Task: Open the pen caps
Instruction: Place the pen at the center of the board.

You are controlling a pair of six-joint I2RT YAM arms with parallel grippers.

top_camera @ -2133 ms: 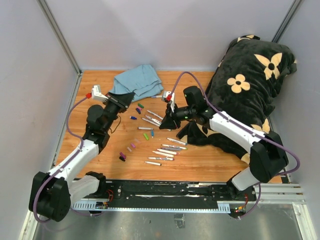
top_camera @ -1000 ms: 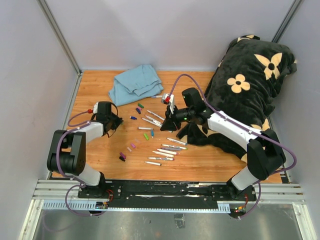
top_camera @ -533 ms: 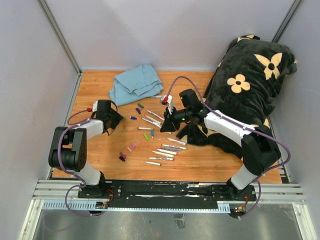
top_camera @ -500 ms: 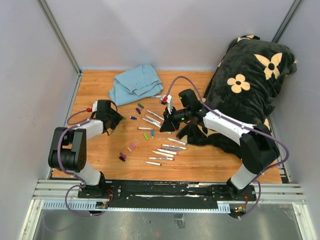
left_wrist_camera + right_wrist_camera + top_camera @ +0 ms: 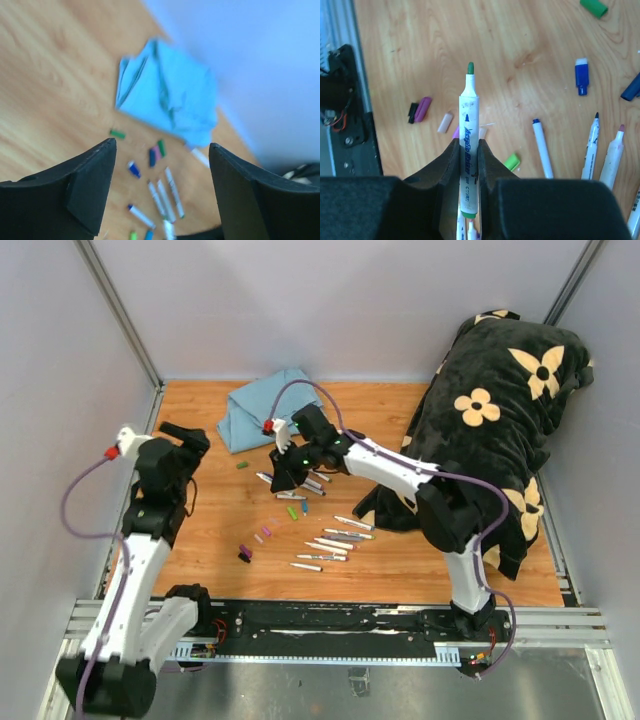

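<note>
Pen caps lie loose on the wooden table (image 5: pixel 200 530): a green cap (image 5: pixel 242 465) by itself, with purple (image 5: pixel 245 552), pink (image 5: pixel 266 531) and light green (image 5: pixel 291 512) ones nearer the front. My left gripper (image 5: pixel 188 436) hangs raised at the left, open and empty; its wrist view looks down on the green cap (image 5: pixel 117 133) and a blue cap (image 5: pixel 133 169) between the fingers (image 5: pixel 95 185). My right gripper (image 5: pixel 468 145) is shut on a white marker (image 5: pixel 469 115) whose green tip is bare, above the caps at the table's middle (image 5: pixel 278 478).
A folded blue cloth (image 5: pixel 270 405) lies at the back. A black flowered cushion (image 5: pixel 500 400) fills the right side. Several white marker barrels (image 5: pixel 330 540) lie in a row near the front, and others (image 5: pixel 541 147) lie beside the right gripper. Grey walls close in the table.
My left gripper has opened and lifted away from the table, leaving a green cap lying there. My right arm has swung left, still carrying the marker.
</note>
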